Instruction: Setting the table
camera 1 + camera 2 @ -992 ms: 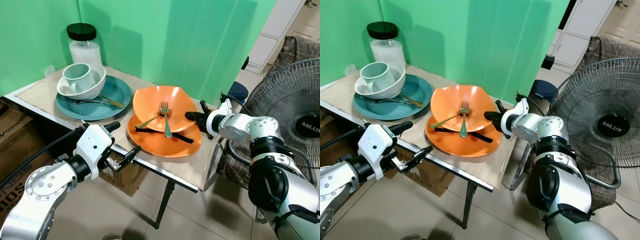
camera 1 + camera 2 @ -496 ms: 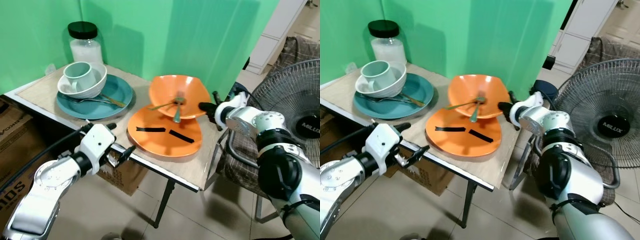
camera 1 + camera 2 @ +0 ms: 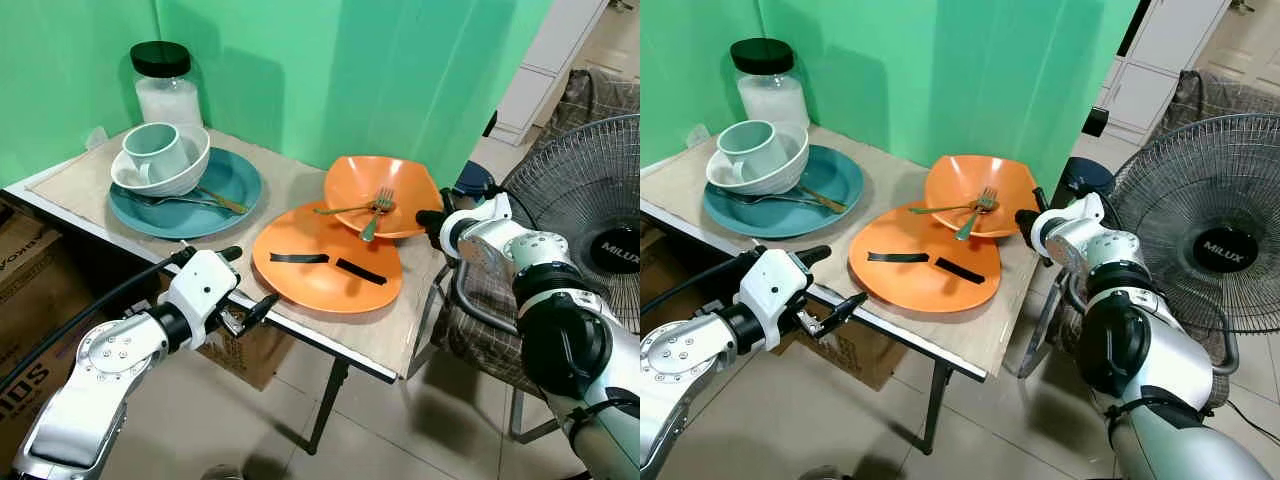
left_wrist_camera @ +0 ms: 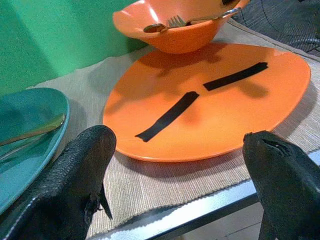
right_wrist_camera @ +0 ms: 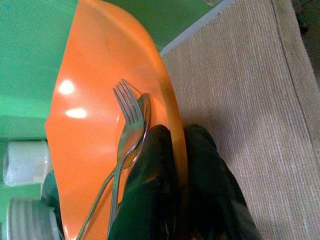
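My right gripper [image 3: 428, 220] is shut on the rim of an orange bowl [image 3: 378, 183], holding it just above the table's far right part. A fork [image 3: 374, 213] and a spoon [image 3: 345, 209] lie inside the bowl [image 5: 107, 90]. Beside it an orange plate [image 3: 320, 272] with two black tape strips rests on the table mat [image 3: 385, 330]. My left gripper [image 3: 248, 282] hangs open at the table's front edge, facing the orange plate [image 4: 210, 107]. At the left, a teal plate [image 3: 190, 195] carries a white bowl [image 3: 165, 172] with a pale green mug [image 3: 150, 150] in it, plus cutlery.
A glass jar [image 3: 168, 88] with a black lid stands at the back left by the green wall. A standing fan [image 3: 590, 220] and a chair with cloth are to the right. Cardboard boxes [image 3: 30, 300] sit under the table's left side.
My right gripper carried the orange bowl with its fork and spoon further right, off the orange plate. The left gripper stayed near the table's front edge.
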Controlling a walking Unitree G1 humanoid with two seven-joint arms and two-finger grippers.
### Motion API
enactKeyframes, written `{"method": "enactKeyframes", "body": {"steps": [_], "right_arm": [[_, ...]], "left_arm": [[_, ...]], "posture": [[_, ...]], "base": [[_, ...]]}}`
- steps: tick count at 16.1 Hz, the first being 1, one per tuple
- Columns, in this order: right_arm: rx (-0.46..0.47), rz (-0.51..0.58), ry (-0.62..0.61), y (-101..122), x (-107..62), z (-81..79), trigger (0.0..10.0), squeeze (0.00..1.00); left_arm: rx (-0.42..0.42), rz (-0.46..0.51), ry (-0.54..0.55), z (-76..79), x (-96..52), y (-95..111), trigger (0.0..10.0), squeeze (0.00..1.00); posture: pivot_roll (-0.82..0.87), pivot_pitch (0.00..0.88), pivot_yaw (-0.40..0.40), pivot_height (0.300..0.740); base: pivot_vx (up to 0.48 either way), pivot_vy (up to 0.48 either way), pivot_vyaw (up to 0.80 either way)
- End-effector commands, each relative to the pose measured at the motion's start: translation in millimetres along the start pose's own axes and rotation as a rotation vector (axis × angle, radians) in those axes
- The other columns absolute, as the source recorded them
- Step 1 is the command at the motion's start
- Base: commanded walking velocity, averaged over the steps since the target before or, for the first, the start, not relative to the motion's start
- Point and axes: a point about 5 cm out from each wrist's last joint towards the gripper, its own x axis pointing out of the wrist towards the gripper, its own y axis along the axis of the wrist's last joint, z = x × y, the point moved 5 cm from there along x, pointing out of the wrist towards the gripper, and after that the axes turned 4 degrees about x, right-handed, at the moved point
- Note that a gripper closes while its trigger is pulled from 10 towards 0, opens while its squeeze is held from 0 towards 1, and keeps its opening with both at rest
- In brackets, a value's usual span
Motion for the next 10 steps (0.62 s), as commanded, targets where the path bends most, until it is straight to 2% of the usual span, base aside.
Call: {"method": "enactKeyframes", "body": {"steps": [1,5,10], "right_arm": [[0.025,0.067,0.035,22,-6.6,-9.1,0.0,0.0],[0.005,0.093,0.026,36,-12.7,-1.9,0.0,0.0],[-0.007,0.109,0.01,55,-23.8,14.3,0.0,0.0]], "left_arm": [[0.011,0.023,-0.017,3.2,-0.5,6,10.0,0.0],[0.006,0.032,-0.044,7.1,-1.1,8,10.0,0.0],[0.002,0.057,-0.068,10.4,1.1,14,10.0,0.0]], "posture": [[0.13,0.0,-0.132,0.74],[0.12,0.0,-0.129,0.74],[0.11,0.0,-0.119,0.74]], "base": [[0.0,0.0,0.0],[0.0,0.0,0.0],[0.0,0.0,0.0]]}}
